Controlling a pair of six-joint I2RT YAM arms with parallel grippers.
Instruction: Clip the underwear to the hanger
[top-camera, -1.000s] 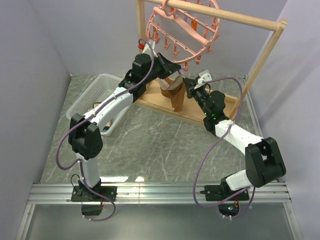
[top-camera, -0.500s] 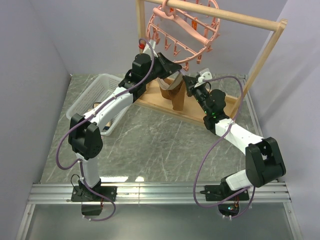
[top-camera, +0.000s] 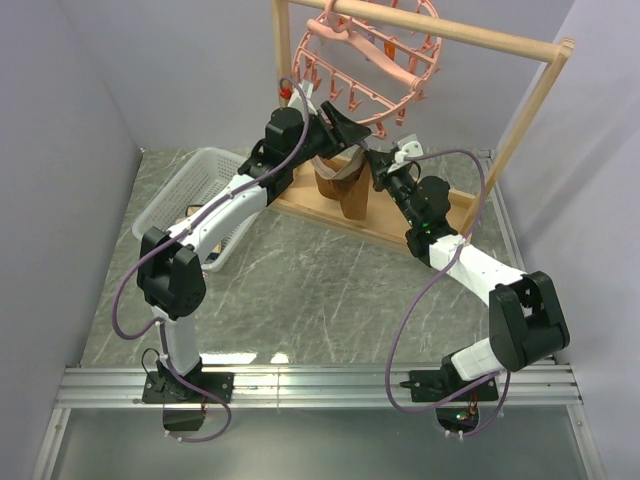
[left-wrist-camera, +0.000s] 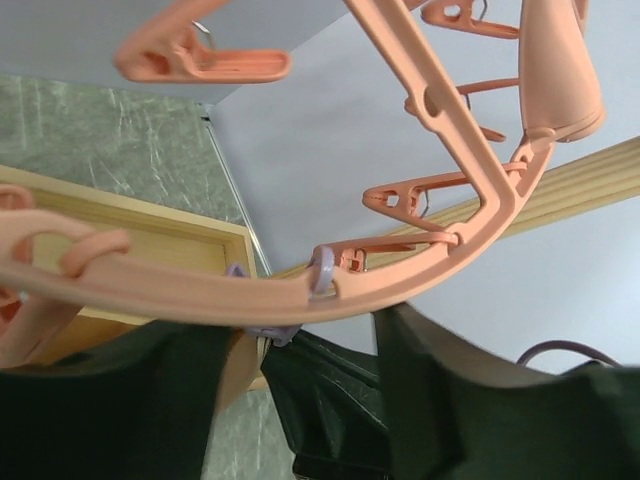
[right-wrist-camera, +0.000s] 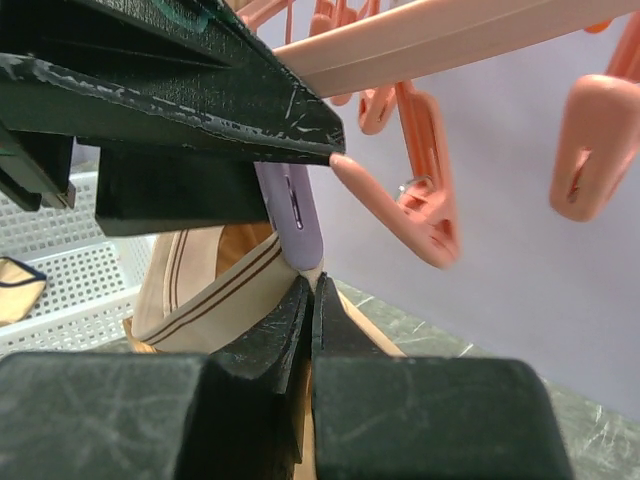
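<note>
The salmon-pink hanger hangs from the wooden rail, and its ring crosses the left wrist view. The brown underwear dangles below it, with a tan striped waistband. A purple clip under the ring bites the waistband's top edge. My right gripper is shut on that same edge just below the clip, also seen from above. My left gripper is open, its dark fingers spread on either side of the purple clip without pressing it.
The wooden rack's rail and its base board stand at the back. A white mesh basket sits at the left, with a beige garment with dark trim inside. Other pink clips dangle close to both grippers.
My left gripper has opened and let go of the purple clip, which now grips the waistband. The right gripper has stayed shut on the underwear, which hangs slightly higher.
</note>
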